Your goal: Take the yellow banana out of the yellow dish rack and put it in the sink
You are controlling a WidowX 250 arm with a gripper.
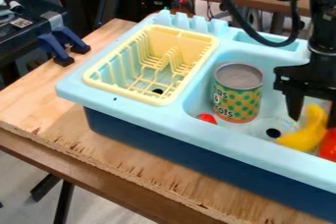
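Note:
The gripper (313,118) hangs over the right part of the light blue sink (197,105), its two fingers spread apart and pointing down. A curved yellow toy (303,137), like a banana, stands tilted in the basin, its upper end between the fingers. Partly behind the right finger, a red object (328,145) lies beside it at the view's right edge. To the left of the gripper, a tin can (238,93) with a green and orange label stands upright in the basin. A small red item (207,118) lies at the can's lower left.
A pale yellow dish rack (167,98) sits in the sink unit's left part. The unit stands on a wooden table (46,98). Blue clamps (59,44) and black equipment are at the upper left. A black cable loops above the sink.

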